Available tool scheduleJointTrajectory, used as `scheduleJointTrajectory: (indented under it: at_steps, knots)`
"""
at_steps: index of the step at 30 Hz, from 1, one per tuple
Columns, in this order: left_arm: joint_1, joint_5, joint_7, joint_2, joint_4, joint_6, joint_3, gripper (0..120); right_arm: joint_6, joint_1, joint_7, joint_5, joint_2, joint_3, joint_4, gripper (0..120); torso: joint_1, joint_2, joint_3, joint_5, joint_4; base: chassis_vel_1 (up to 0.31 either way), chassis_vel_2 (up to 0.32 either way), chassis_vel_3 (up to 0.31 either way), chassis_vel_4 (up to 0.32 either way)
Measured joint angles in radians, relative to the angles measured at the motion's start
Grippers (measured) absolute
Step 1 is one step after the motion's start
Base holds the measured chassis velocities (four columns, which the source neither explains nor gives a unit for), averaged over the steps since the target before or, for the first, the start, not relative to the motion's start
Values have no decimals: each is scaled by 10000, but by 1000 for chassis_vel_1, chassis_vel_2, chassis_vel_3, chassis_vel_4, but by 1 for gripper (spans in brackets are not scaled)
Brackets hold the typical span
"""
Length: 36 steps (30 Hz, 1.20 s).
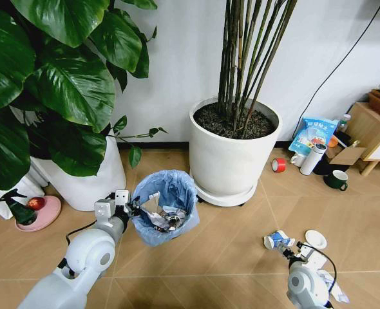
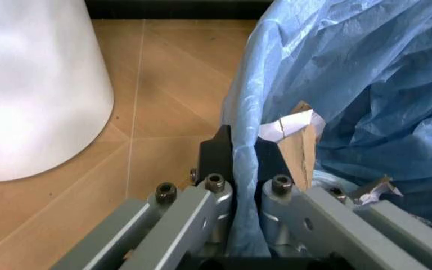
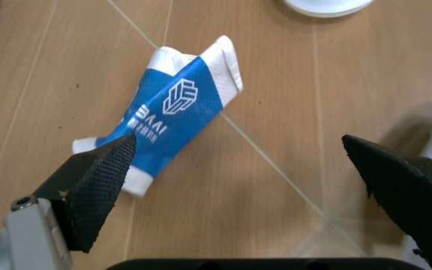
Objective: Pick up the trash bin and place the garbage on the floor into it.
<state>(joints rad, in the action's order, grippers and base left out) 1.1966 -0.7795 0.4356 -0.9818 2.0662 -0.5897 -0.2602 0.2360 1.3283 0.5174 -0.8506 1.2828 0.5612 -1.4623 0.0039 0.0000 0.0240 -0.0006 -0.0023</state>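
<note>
The left gripper pinches the rim of the trash bin, which seems lifted beside the white planter. The right gripper hovers, jaws spread wide, over the blue-white carton on the floor, near a white lid

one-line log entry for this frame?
left gripper: shut on trash bin rim | right gripper: open above carton | lid: on floor

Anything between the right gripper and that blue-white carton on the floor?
Nothing visible. The right gripper hangs open over bare floor, and the blue-white carton lies just past one jaw tip. The white round lid lies off to the side.
</note>
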Motion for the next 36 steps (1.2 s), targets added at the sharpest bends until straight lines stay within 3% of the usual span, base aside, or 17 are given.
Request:
scheduleJointTrajectory:
  at_steps: [11, 23, 27, 31, 32, 36]
  knots:
    - [-13, -13, 37, 60, -16, 6, 51, 0, -75, -1329, -566, 77, -101, -512, 1223, 100, 0, -1, 0, -1, 2, 0, 0, 0, 0]
    - [-82, -54, 35, 101, -51, 16, 16, 0, 494, -2400, -142, -805, -61, -876, 2435, 98, 0, -1, 0, -4, 0, 0, 0, 0, 0]
    - [-96, -55, 28, 78, -83, 23, 19, 0, 497, -2618, -117, -829, -39, -955, 2776, 82, 0, -1, 0, -3, 1, 0, 0, 0, 0]
    - [-115, -54, 26, 72, -92, 29, 28, 0, 494, -2680, -112, -838, -30, -987, 2891, 74, 0, -1, 0, -1, 0, 0, 0, 0, 0]
    - [-123, -55, 24, 77, -92, 30, 35, 0, 480, -2729, -111, -842, -23, -1005, 2997, 64, 0, -1, 0, -2, 0, 0, 0, 0, 0]
    - [-143, -61, 17, 109, -90, 31, 37, 0, 408, -2802, -111, -831, -18, -1042, 3134, 53, 0, -1, -2, -6, 0, 0, 0, 0, 0]
